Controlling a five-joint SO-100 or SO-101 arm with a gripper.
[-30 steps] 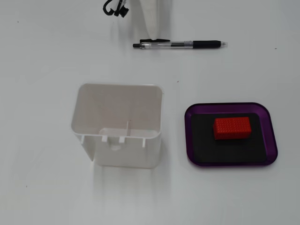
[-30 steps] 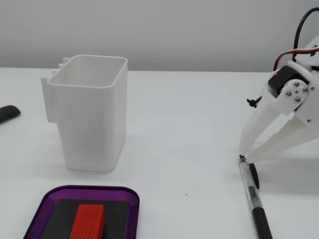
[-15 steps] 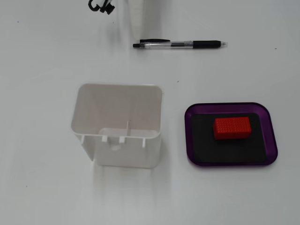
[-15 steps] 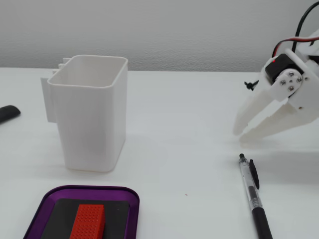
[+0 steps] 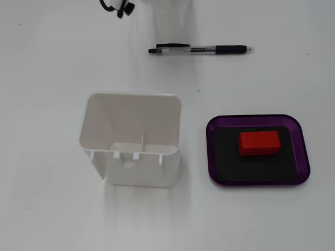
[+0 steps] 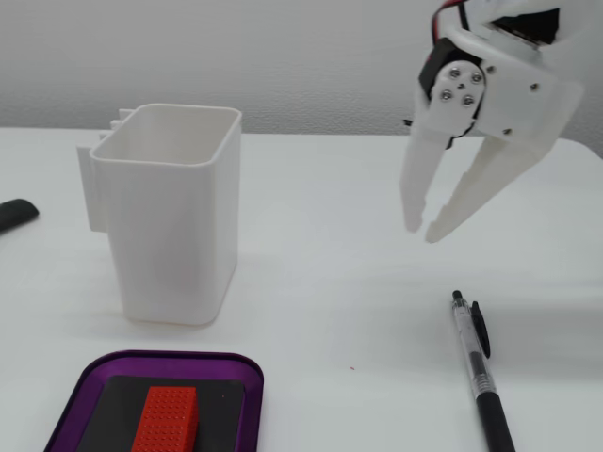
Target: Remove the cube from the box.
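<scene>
While the cube (image 5: 259,143) is lying flat on the black floor of the box (image 5: 302,151), we are finding the gripper (image 6: 422,229) hanging in the air, well apart from both. In the fixed view from the side, its two white fingers (image 6: 415,184) are pointing downward with the jaws standing apart and nothing between them. The tips are hovering above the table (image 6: 320,245), over the area beyond the clip end of the pen (image 6: 478,369), without touching it. In the fixed view from above, we are seeing only a blurred white part of the arm and a black cable (image 5: 116,7) at the top edge; the white part is a finger of the jaws.

We are noting the cube sitting toward the upper right part of the box floor in the view from above, its long side running parallel to the box's long side, its studded top facing up. In the side view the cube (image 6: 167,418) is appearing at the bottom edge, inside the box (image 6: 94,373), partly cut off by the frame.

The container (image 5: 132,137), white and open-topped, is standing upright just left of the box in the view from above, apart from it. The pen (image 5: 201,49) is lying flat on the table (image 5: 47,78) beyond both, well apart from them. A dark object (image 6: 14,215) is showing at the left edge of the side view; we cannot tell what it is.
</scene>
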